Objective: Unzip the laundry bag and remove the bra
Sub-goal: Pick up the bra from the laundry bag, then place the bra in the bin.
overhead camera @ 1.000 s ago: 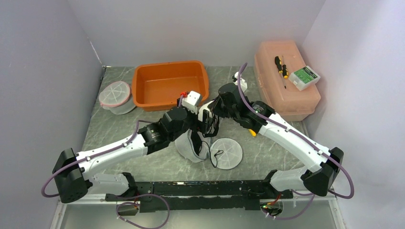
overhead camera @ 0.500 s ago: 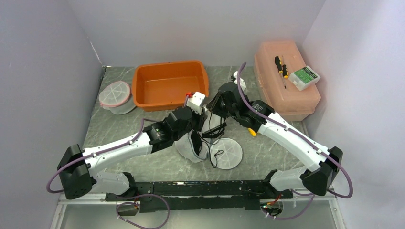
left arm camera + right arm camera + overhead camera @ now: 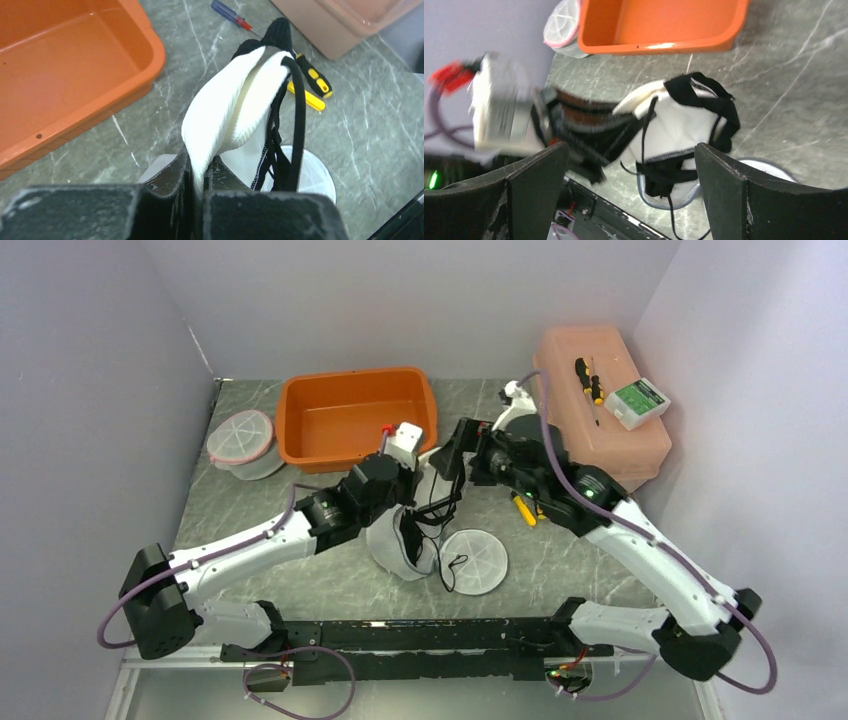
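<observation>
Top external, bra (image 3: 432, 466) above laundry bag (image 3: 395, 545) (open)

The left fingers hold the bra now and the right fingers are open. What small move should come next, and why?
Probably lift the left fingers a little, straight up. They pinch the white cup of the bra, the right fingers stand open and apart from it, but black straps hang down into the laundry bag. A short lift should draw them out.
</observation>
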Tool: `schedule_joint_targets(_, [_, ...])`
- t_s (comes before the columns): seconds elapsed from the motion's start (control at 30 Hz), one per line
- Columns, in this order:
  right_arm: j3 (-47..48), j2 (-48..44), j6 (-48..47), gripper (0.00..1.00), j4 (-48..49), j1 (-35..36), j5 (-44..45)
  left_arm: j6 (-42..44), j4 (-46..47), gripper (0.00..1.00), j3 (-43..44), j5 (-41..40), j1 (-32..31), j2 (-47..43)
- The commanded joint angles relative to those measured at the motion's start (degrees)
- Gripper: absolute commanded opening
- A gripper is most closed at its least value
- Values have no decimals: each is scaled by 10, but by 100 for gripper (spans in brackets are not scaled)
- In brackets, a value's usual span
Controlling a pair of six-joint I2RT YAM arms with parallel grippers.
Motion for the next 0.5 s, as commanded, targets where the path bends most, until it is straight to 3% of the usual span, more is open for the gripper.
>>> schedule_joint_targets(0.0, [1, -91, -135, 100, 16, -3, 14, -31, -24, 3, 63, 46, 53, 0])
schedule_joint_targets(0.1, [-83, -180, -171, 100, 63, -2, 68, -78, -49, 3, 99, 122, 131, 11])
schedule_joint_targets(0.27, [-274, -299, -156, 100, 162, -2, 79, -153, -77, 3, 178, 241, 260, 61])
schedule_joint_targets(0.47, [-457, -381, -108, 97, 285, -3, 3, -196, -57, 3, 268, 359, 367, 153])
